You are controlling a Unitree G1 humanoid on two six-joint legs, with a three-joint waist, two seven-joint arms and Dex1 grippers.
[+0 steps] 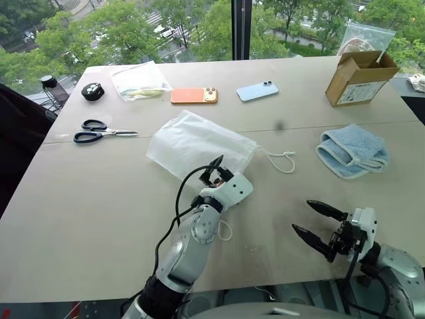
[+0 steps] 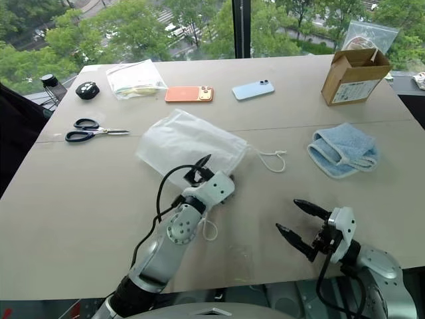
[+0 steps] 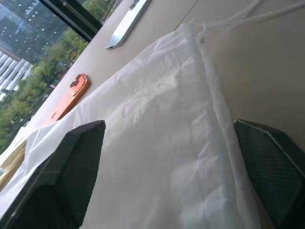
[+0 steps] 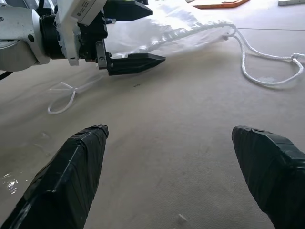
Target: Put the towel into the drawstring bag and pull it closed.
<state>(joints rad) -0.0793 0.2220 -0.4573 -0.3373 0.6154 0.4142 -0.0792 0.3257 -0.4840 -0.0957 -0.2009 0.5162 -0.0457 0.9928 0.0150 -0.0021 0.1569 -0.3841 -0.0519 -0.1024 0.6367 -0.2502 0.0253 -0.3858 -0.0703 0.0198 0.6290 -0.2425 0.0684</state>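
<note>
The left gripper (image 1: 216,169) has its jaws spread apart at the near edge of the drawstring bag (image 1: 196,143), one finger above the fabric and one low beside it, grasping nothing. The right gripper (image 1: 317,222) hovers over the bare counter (image 1: 99,199) at near right, jaws released and empty. The white bag lies flat at the centre, its cord (image 1: 282,159) looping right. The towel (image 1: 352,150) sits folded at right, well apart. Farther off lie scissors (image 1: 99,131), two phones (image 1: 194,96) and a cardboard box (image 1: 358,76)
</note>
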